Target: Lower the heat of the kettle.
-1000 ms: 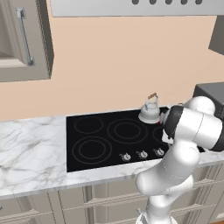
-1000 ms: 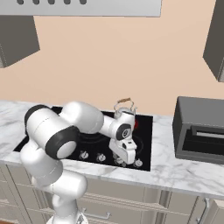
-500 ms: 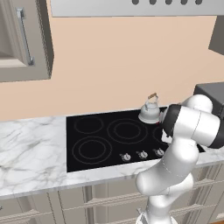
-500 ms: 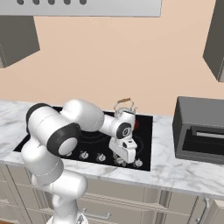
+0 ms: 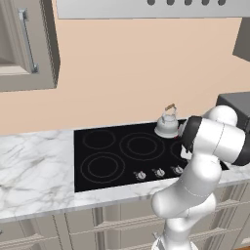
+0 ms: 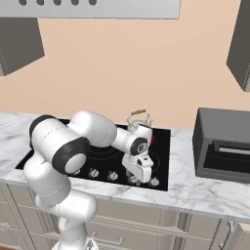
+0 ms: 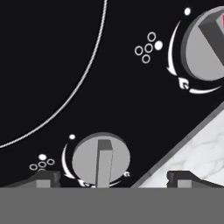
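Right now your gripper [image 7: 113,179] hangs with its fingers spread, tips either side of a grey knob [image 7: 101,159] just below it, likely lined up to pinch its ridge. Off to one side sits a second knob [image 7: 205,43] with a red mark. Farther back on the stove [image 6: 161,166], the kettle [image 6: 137,123] stands behind the hand.

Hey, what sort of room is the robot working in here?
A kitchen, rendered in simulation: a black cooktop set in a marble counter, a kettle on a back burner, and a range hood overhead.
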Robot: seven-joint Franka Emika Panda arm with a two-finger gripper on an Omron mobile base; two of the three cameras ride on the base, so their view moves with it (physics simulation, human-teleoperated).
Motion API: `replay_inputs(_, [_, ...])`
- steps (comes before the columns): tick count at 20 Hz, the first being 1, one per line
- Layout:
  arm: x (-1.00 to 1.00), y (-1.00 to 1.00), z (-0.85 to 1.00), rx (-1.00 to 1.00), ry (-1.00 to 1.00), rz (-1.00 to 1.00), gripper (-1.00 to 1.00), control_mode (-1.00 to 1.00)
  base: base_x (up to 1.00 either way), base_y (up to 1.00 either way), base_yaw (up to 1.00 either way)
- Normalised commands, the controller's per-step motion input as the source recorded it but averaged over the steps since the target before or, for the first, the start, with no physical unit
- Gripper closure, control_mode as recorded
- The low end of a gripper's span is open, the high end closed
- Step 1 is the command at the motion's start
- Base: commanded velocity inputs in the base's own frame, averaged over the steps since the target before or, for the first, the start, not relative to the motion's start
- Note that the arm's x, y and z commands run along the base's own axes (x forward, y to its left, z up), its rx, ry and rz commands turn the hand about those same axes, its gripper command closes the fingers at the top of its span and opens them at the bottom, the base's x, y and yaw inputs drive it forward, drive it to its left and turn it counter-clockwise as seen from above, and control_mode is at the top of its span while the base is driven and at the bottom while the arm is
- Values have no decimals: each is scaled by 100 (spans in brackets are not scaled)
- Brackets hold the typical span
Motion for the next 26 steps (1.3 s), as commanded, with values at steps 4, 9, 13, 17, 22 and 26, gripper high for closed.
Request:
replay_inputs(4, [0, 0, -1, 2, -1, -3, -100, -100, 0, 0, 0])
replay_inputs(9, [4, 0, -5, 0, 0, -1, -100, -100, 0, 0, 0])
replay_inputs(13, [5, 0, -1, 1, 0, 0, -100, -100, 0, 0, 0])
replay_inputs(17, [7, 0, -2, 1, 0, 0, -100, -100, 0, 0, 0])
replay_inputs(22, [4, 0, -3, 1, -4, 0, -100, -100, 0, 0, 0])
replay_inputs(26, [0, 0, -16, 0, 0, 0, 100, -100, 0, 0, 0])
